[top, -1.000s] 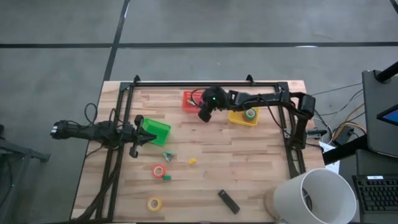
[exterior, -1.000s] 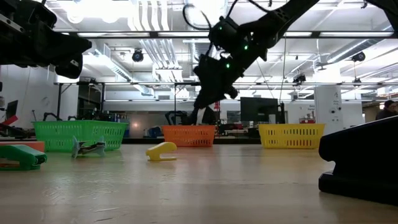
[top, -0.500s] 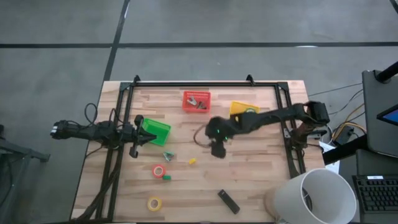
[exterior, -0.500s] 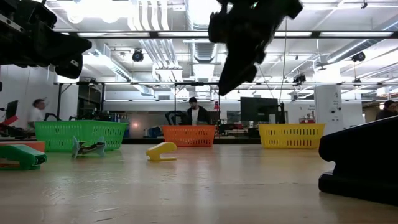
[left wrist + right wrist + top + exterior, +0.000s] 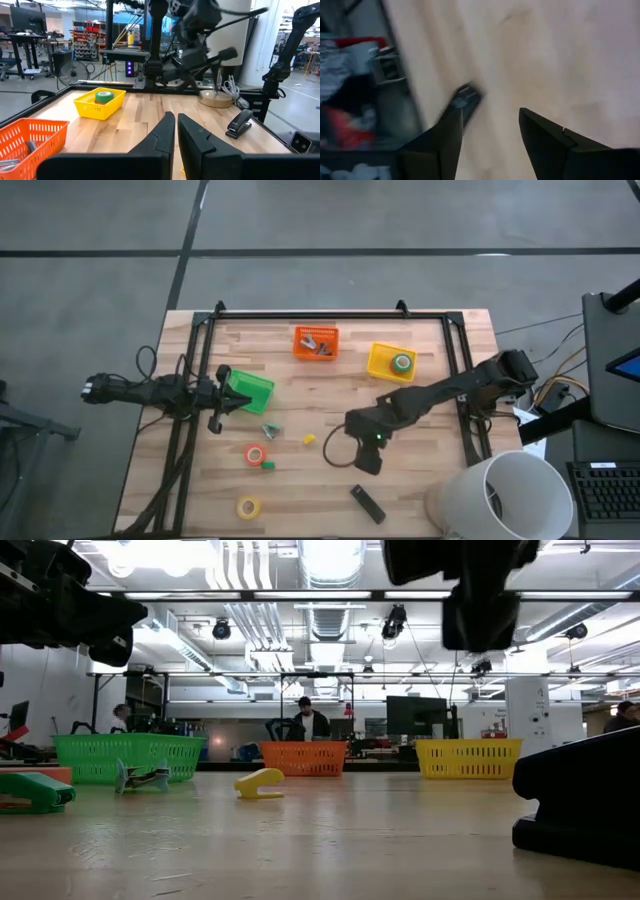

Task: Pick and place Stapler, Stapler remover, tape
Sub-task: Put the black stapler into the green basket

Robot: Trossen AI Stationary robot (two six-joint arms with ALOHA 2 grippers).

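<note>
The black stapler (image 5: 367,503) lies flat near the table's near edge and also shows in the right wrist view (image 5: 465,100). My right gripper (image 5: 365,457) hangs open above the table, just to the far side of the stapler, and touches nothing (image 5: 490,130). A red tape roll (image 5: 255,453) and a yellow tape roll (image 5: 247,506) lie flat on the wood. A green tape roll (image 5: 402,363) sits in the yellow basket. A yellow stapler remover (image 5: 309,439) and a metal one (image 5: 268,430) lie mid-table. My left gripper (image 5: 175,127) waits shut beside the green basket (image 5: 250,390).
An orange basket (image 5: 316,343) with metal items and the yellow basket (image 5: 392,362) stand near the far edge. A small green object (image 5: 268,465) lies by the red roll. A black frame (image 5: 330,315) borders the table's far, left and right sides. A white lampshade (image 5: 505,500) overhangs the near right corner.
My right gripper has swept from above the orange basket at the far edge toward the near edge and now hangs close to the stapler. Nothing on the table has moved.
</note>
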